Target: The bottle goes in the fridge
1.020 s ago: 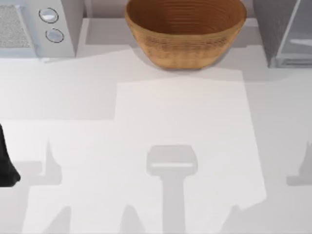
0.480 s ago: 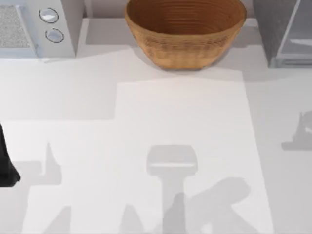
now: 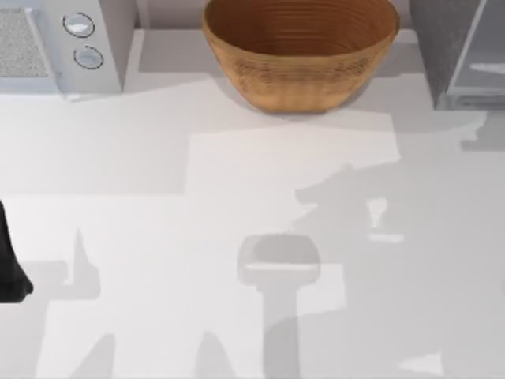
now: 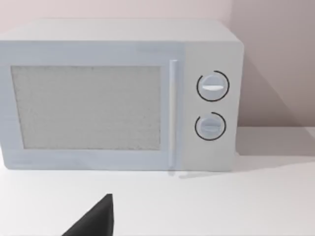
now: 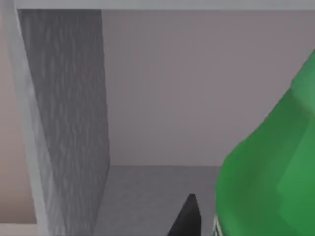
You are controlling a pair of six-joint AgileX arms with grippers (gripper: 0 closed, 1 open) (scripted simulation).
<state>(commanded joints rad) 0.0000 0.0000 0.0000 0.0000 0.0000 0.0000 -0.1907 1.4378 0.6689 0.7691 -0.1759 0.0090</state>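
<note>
I am holding the bottle (image 5: 268, 172) in my right gripper (image 5: 197, 216), facing the fridge (image 5: 64, 123) at the table's far right corner. It is risking to hit the fridge wall and slip. My left gripper (image 4: 93, 221) is parked by the left edge; I cannot tell its fingers.

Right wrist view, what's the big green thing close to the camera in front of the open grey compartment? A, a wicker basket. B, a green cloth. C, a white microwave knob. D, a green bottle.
D: the bottle shows as a smooth translucent green plastic curve beside the dark fingertip, facing the fridge with its speckled grey wall and open interior.
</note>
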